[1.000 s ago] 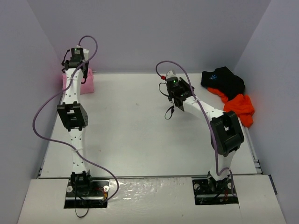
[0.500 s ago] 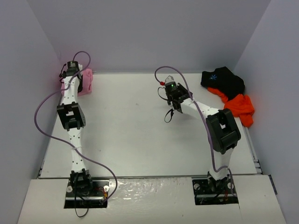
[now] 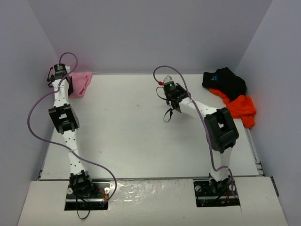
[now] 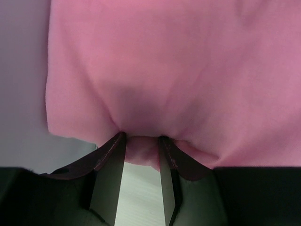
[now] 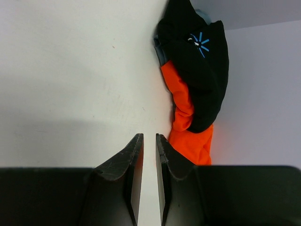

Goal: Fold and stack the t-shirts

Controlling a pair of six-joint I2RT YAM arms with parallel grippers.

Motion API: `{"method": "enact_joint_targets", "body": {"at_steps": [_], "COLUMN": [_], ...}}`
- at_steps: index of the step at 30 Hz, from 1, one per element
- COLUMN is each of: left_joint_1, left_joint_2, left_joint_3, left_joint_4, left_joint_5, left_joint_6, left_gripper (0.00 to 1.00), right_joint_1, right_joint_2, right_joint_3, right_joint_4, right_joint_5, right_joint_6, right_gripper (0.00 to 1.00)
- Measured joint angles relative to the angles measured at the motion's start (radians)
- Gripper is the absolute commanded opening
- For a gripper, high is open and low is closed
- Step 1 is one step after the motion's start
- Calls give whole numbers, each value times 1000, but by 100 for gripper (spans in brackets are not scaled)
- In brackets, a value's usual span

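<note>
The pink t-shirt (image 3: 81, 83) lies bunched at the back left corner of the table. My left gripper (image 3: 60, 77) is at its left edge by the wall. In the left wrist view the pink t-shirt (image 4: 178, 70) fills the frame and a fold of it lies between the parted fingertips of the left gripper (image 4: 141, 137). The black t-shirt (image 3: 225, 80) with the blue starburst lies on the orange t-shirt (image 3: 242, 109) at the back right; they show as black (image 5: 197, 61) and orange (image 5: 188, 136) in the right wrist view. My right gripper (image 3: 172, 93) (image 5: 146, 135) hovers over the middle back, nearly shut and empty.
Grey walls stand close on the left, back and right of the white table (image 3: 131, 136). A purple cable (image 3: 42, 101) loops beside the left arm, and another (image 3: 181, 75) arcs over the right arm's wrist.
My left gripper has moved left toward the wall, pulling the pink t-shirt with it so it spreads lower. My right gripper has drifted slightly left and down.
</note>
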Motion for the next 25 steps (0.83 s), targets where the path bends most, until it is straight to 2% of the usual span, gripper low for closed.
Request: {"method": "enact_joint_targets", "body": {"at_steps": [2, 5, 7, 12, 13, 20, 22, 25], "left_joint_1": [12, 20, 17, -27, -41, -171, -205, -232], "left_joint_2": [-26, -54, -79, -193, -223, -551, -657, -811], "left_joint_3": [-37, -70, -95, -171, -184, -383, -469, -635], "left_joint_4": [3, 1, 0, -7, -8, 40, 70, 139], "left_joint_5": [35, 81, 104, 150, 160, 226, 237, 256], "left_joint_6": [-16, -34, -45, -57, -59, -87, -88, -82], "left_gripper": [34, 47, 52, 54, 55, 56, 57, 59], "right_joint_1": [0, 0, -1, -2, -2, -2, -2, -5], "right_joint_2": [0, 0, 0, -23, -33, -211, -282, -362], "right_joint_3": [9, 18, 26, 40, 40, 11, -16, -47], "right_joint_4": [-7, -25, -44, -95, -107, -143, -140, -140], "right_joint_5": [-19, -46, -71, -152, -165, -233, -245, -255], "right_joint_6": [11, 24, 39, 87, 96, 158, 167, 169], "right_gripper": [15, 19, 19, 23, 28, 42, 40, 31]}}
